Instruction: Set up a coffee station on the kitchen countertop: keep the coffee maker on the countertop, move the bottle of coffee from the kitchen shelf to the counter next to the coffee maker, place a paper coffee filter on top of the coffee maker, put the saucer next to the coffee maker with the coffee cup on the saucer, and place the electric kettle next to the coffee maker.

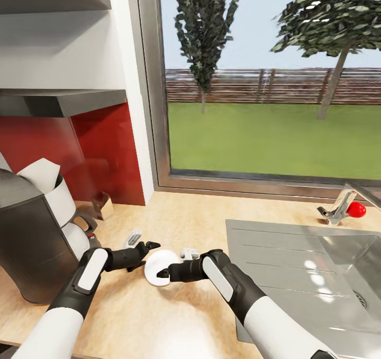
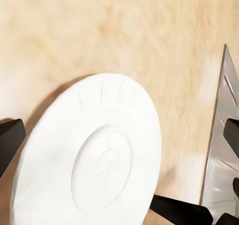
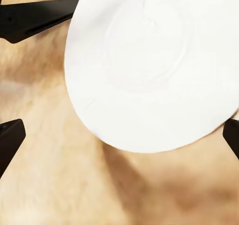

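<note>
Saucer: saucer (image 1: 160, 266) sits tilted above the desk (image 1: 174, 316), between the two hands, just right of the coffee maker (image 1: 32, 237).
Left hand: left hand (image 1: 148, 247) reaches the saucer's left rim; its dark fingers (image 2: 180, 211) flank the plate, spread apart, and contact cannot be made out.
Right hand: right hand (image 1: 165, 273) meets the saucer's right edge; fingers (image 3: 35, 17) stand wide on either side, so a firm grip cannot be told.
Coffee maker: carries the paper coffee filter (image 1: 41, 172) on top.
Surface: light wood desk with a steel sink (image 1: 317, 263) at right.
Room: window (image 1: 270, 78) onto lawn and trees; red backsplash (image 1: 79, 152) under the kitchen shelf (image 1: 63, 102).
</note>
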